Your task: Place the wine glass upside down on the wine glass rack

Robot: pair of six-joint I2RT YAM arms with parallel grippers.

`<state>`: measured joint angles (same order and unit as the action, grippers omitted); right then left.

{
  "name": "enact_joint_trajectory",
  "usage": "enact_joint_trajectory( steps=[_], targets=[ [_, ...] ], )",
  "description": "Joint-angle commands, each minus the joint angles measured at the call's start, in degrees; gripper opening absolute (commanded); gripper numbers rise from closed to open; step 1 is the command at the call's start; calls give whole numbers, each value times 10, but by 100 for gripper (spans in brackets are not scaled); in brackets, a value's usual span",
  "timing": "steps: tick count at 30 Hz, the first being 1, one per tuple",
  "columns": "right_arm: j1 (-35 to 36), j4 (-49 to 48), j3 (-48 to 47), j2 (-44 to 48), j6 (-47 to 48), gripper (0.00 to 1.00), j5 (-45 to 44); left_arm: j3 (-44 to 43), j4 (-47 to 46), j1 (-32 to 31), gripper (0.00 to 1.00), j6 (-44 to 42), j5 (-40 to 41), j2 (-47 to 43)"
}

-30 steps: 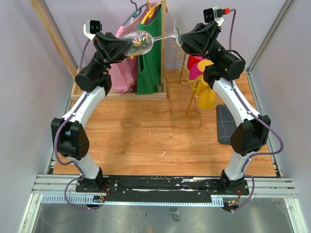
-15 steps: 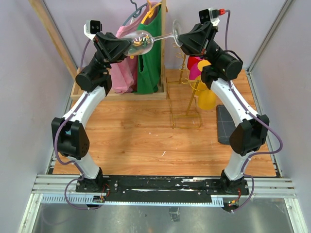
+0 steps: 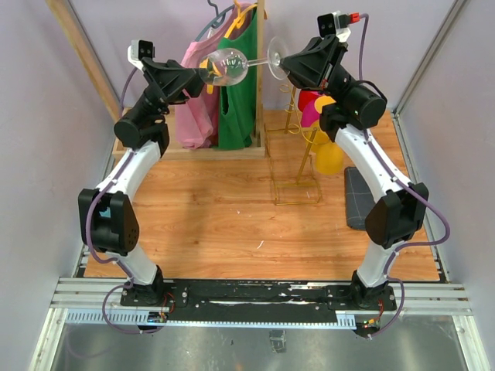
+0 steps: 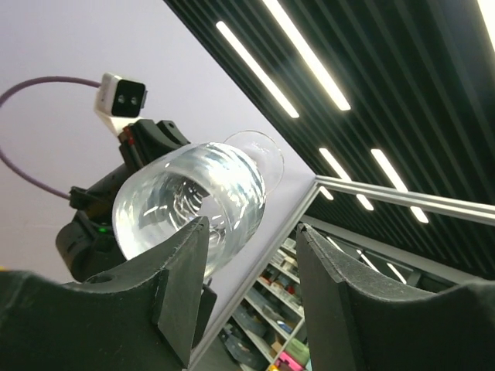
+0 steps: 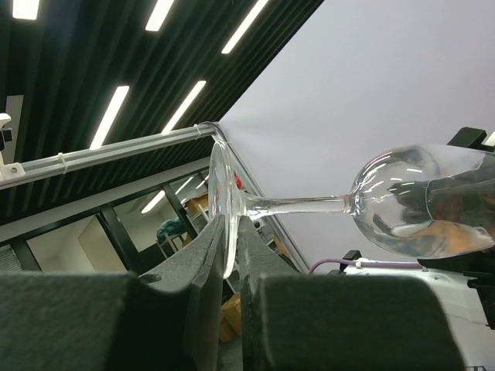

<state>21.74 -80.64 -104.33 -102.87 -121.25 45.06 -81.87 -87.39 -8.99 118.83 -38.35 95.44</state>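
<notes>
The clear wine glass (image 3: 230, 65) hangs sideways, high above the back of the table, bowl to the left and foot to the right. My right gripper (image 3: 283, 65) is shut on the edge of the glass's foot; in the right wrist view my right gripper (image 5: 232, 226) pinches the foot disc, with the stem and bowl (image 5: 418, 202) reaching right. My left gripper (image 3: 203, 75) is open just left of the bowl. In the left wrist view my left gripper (image 4: 251, 232) is spread wide, and the bowl (image 4: 193, 193) sits past the left finger. The gold wire wine glass rack (image 3: 298, 158) stands below, right of centre.
A wooden clothes rack (image 3: 260, 93) with pink (image 3: 198, 116) and green (image 3: 238, 100) items stands at the back. Yellow (image 3: 330, 154) and pink (image 3: 311, 108) objects sit behind the gold rack. A grey pad (image 3: 357, 198) lies at the right edge of the wooden tabletop (image 3: 216, 216).
My left gripper has opened, let go of the bowl and drawn back to the left. The glass stays in my right gripper and has turned slightly.
</notes>
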Motion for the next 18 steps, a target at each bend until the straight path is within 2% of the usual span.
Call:
enact_joint_trajectory(
  steps=[1, 10, 18],
  targets=[
    [-8, -26, -27, 17, -13, 1, -10, 21, -154, 26, 54, 27, -23, -31],
    [-41, 20, 0, 58, 21, 1, 26, 86, -129, 91, 52, 12, -56, -78],
    [-51, 81, 40, 87, 69, 1, 65, 102, 69, 103, 52, -119, -122, -167]
  ],
)
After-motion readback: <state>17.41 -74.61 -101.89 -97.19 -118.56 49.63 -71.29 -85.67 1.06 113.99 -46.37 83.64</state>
